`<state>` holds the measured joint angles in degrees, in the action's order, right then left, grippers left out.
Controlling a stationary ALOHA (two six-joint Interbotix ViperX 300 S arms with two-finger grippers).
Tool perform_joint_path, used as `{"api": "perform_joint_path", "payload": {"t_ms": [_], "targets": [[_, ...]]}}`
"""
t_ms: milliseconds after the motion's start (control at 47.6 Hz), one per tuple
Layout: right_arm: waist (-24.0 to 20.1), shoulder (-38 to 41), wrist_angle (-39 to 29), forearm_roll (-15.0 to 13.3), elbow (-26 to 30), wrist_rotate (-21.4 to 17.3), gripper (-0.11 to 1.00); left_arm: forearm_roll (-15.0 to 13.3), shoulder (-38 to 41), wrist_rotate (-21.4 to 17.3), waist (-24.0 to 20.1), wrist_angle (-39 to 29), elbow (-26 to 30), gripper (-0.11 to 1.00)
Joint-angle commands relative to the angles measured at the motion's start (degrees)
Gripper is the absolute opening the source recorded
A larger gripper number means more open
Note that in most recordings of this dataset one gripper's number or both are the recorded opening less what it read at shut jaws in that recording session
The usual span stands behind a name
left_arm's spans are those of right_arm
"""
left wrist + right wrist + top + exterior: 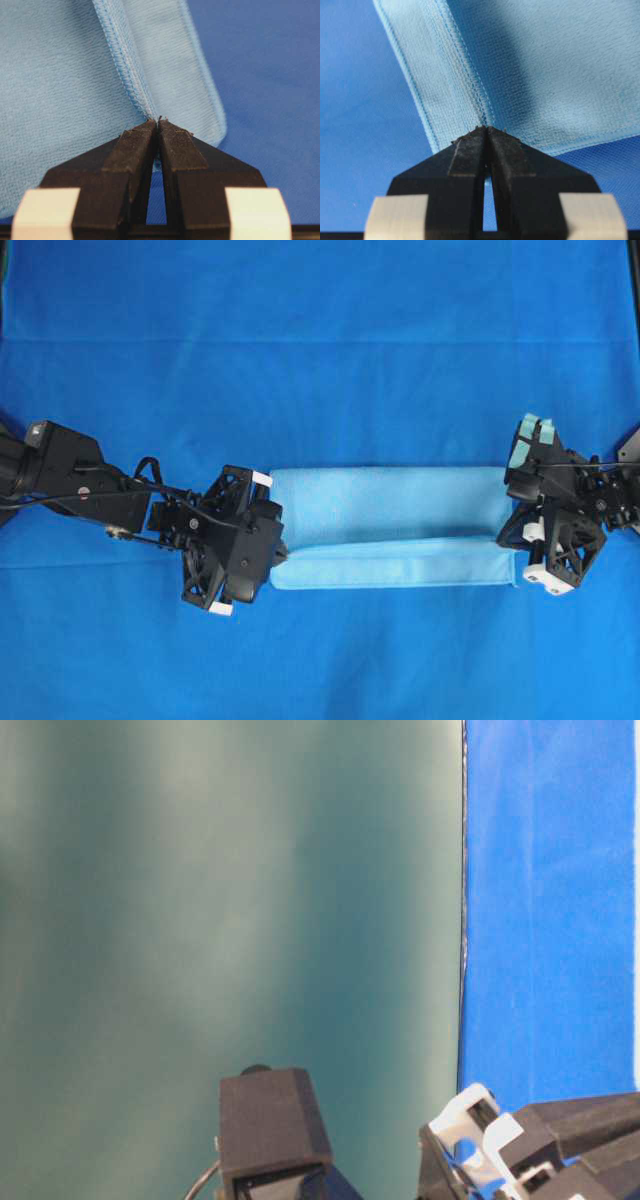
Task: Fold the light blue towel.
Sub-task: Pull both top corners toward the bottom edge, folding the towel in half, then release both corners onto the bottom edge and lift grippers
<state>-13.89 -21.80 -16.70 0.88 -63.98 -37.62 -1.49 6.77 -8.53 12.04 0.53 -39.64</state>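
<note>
Pinching one end each of the light blue towel (390,525), the left gripper (278,553) and the right gripper (512,540) are holding it stretched between them over the middle of the deep blue sheet (320,330), seemingly so the carried hem travels evenly across the cloth: in the overhead view the rear half is doubling over toward the front edge of the sheet while the lower layer there is lying flat as a narrow band. The table-level view is showing only a grey-green wall (230,890), a strip of the sheet and dark arm parts, so nothing of the towel is appearing there. In the left wrist view the black fingers (132,150) are clamping the stitched hem where two layers are meeting, keeping the fold line taut. In the right wrist view the fingers (470,150) are likewise squeezing the hem at the opposite end, with the cloth fanning away from the tips.
</note>
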Motion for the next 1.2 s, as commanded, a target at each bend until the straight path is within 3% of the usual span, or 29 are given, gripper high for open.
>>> {"api": "perform_joint_path", "payload": {"t_ms": [0,399,567,735,798,904,1009,1177], "targets": [[-0.3,0.3,0.3,0.1,1.1,-0.1,0.02,-0.2,-0.2,0.1,0.4,0.3,1.3,0.03],[-0.4,2.5,4.2,0.1,1.8,-0.1,0.02,-0.2,1.2,0.4,0.4,0.7,1.7,0.05],[-0.8,3.2,4.3,0.2,2.5,-0.2,0.04,-0.2,1.1,0.4,0.4,0.7,1.8,0.17],[-1.0,2.5,2.8,-0.1,3.3,-0.1,0.52,-0.2,0.0,-0.2,0.1,0.5,1.9,0.40],[-1.0,1.2,1.4,-0.6,3.4,0.1,0.65,-0.2,-1.2,-1.0,-0.3,0.3,2.0,0.49],[-0.9,-1.5,-0.7,-1.9,3.5,0.1,0.61,-0.2,-3.4,-2.0,-0.8,-0.4,1.8,0.57],[0.0,-4.7,-2.4,-4.0,3.0,0.0,0.60,-0.1,-5.0,-3.1,-1.7,-1.8,1.9,0.57],[5.7,-7.6,-5.6,-7.2,1.6,0.0,0.60,-0.1,-6.0,-4.8,-5.0,-3.2,2.0,0.57]]}}
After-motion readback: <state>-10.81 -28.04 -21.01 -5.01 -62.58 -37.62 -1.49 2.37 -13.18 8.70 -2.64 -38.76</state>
